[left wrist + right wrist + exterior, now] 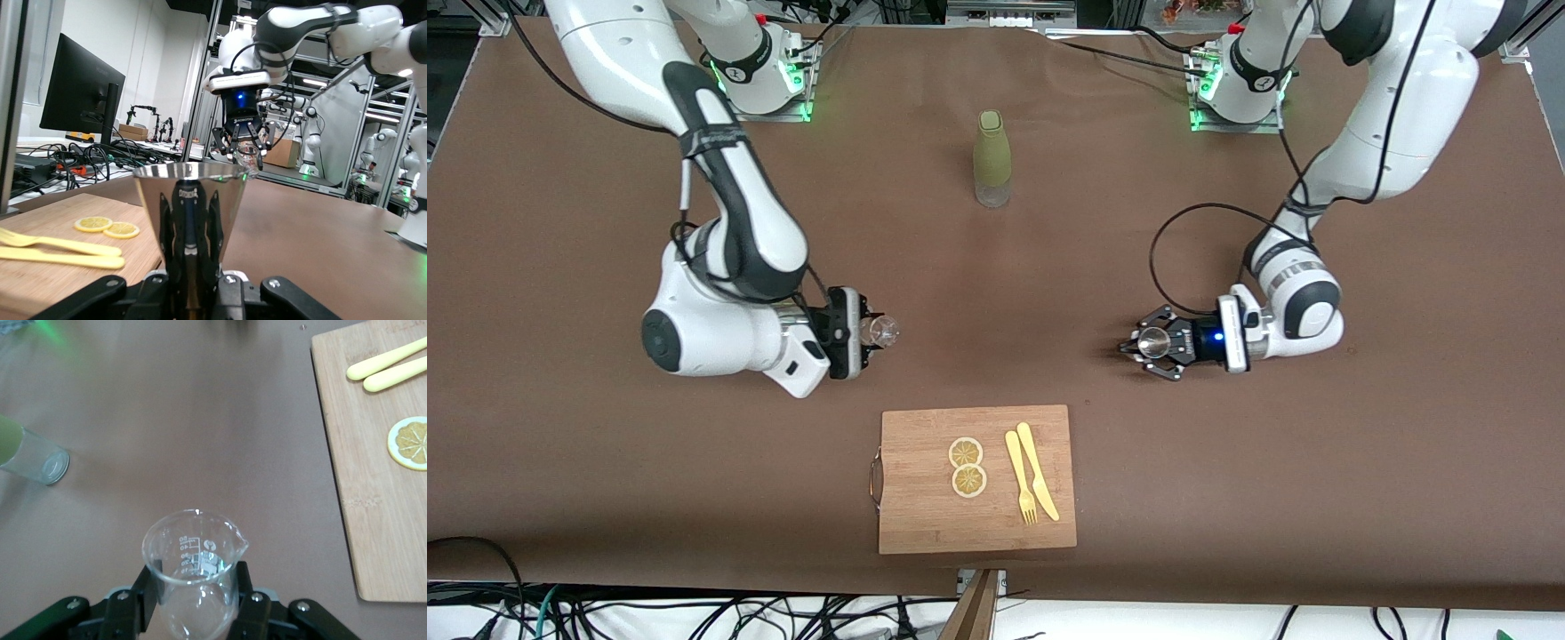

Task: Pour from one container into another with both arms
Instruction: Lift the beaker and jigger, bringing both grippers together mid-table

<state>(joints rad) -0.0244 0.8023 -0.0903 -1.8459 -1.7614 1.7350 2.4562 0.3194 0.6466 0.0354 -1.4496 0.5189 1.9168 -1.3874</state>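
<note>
My left gripper (pixel 1152 343) hangs low over the table toward the left arm's end and is shut on a shiny metal cone-shaped cup (pixel 1154 340). In the left wrist view that cup (pixel 190 200) stands upright between the black fingers (pixel 168 230) of the left gripper (pixel 190 227). My right gripper (pixel 864 333) is shut on a clear glass beaker (pixel 884 332) over the table toward the right arm's end. The beaker (pixel 193 560) has printed graduations and a spout and looks empty; the right gripper (pixel 193 590) clamps its sides. The left wrist view also shows the right gripper (pixel 243 141) with the beaker (pixel 249 157) farther off.
A tall olive-green bottle (pixel 991 158) stands mid-table near the robots' bases. A wooden cutting board (pixel 925 524) with two lemon slices (pixel 967 467), a yellow fork (pixel 1019 476) and a yellow knife (pixel 1038 470) lies near the front edge, between the two grippers.
</note>
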